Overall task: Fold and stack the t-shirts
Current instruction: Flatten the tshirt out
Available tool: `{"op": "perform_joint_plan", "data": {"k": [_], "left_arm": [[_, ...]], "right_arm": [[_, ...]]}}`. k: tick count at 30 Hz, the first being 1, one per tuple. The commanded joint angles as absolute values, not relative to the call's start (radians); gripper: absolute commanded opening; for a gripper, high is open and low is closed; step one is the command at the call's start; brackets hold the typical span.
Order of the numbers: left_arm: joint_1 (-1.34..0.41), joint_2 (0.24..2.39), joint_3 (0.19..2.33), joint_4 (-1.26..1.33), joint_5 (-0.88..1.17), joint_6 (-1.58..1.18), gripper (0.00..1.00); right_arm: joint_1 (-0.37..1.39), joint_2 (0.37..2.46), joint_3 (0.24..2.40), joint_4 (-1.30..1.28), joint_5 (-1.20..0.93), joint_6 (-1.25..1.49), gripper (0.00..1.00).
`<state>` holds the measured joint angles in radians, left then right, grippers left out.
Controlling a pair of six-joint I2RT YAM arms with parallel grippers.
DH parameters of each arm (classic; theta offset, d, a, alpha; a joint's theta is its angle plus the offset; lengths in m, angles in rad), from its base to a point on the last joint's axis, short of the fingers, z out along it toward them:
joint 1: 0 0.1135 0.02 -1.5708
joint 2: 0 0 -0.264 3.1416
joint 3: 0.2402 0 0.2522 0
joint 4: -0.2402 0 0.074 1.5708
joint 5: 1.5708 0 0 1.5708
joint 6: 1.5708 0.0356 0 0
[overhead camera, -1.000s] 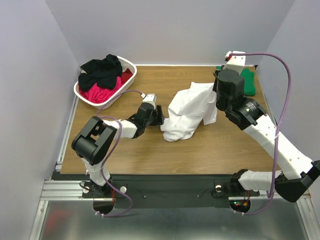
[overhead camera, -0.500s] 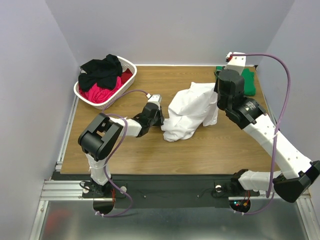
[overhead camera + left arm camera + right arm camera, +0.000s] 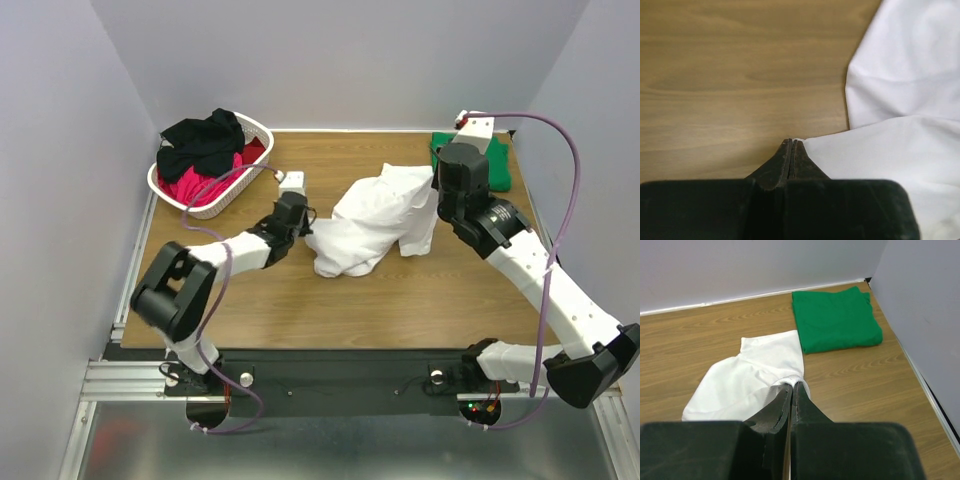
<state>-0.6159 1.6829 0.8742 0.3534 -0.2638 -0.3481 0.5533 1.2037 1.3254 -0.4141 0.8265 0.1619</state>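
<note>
A large white t-shirt (image 3: 372,222) lies crumpled mid-table, held between both arms. My left gripper (image 3: 791,142) is shut on its left edge, a sliver of white cloth showing at the tips; from above the left gripper (image 3: 308,230) sits at the cloth's left end. My right gripper (image 3: 792,385) is shut on a bunched fold of the white t-shirt (image 3: 755,375), lifted off the table. A folded green t-shirt (image 3: 497,165) lies flat in the far right corner, beyond the right gripper, and shows as the green t-shirt (image 3: 835,320) in the right wrist view.
A white lattice basket (image 3: 180,193) stands at the far left, holding a black t-shirt (image 3: 205,140) over a red-pink one (image 3: 200,185). Grey walls close in the table on three sides. Bare wood (image 3: 400,300) runs along the near side.
My left gripper closed on the white t-shirt's left edge and drew it slightly leftward. The right arm shifted only slightly, still holding its fold.
</note>
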Motion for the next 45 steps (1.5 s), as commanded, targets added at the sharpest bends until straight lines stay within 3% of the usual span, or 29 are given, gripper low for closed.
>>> {"op": "perform_joint_plan", "data": {"k": [1, 11, 21, 28, 35, 45], "left_arm": [[-0.537, 1.435, 0.954, 0.316, -0.454, -0.269, 0.00], [-0.426, 0.987, 1.020, 0.324, -0.555, -0.153, 0.00], [-0.429, 0.711, 1.084, 0.238, -0.370, -0.164, 0.00], [-0.433, 0.660, 1.187, 0.137, -0.187, -0.205, 0.00], [-0.433, 0.644, 1.235, 0.097, -0.098, -0.233, 0.00], [-0.433, 0.860, 1.226, 0.136, -0.199, -0.181, 0.00]], "right_arm": [[0.526, 1.181, 1.350, -0.371, 0.810, 0.172, 0.00], [0.505, 1.166, 1.502, -0.371, 0.790, 0.091, 0.01], [0.506, 0.941, 1.589, -0.371, 0.560, 0.055, 0.00], [0.505, 0.830, 1.595, -0.374, 0.387, 0.072, 0.00], [0.505, 0.808, 1.664, -0.382, 0.350, 0.068, 0.00], [0.505, 1.018, 1.779, -0.377, 0.541, -0.027, 0.00]]}}
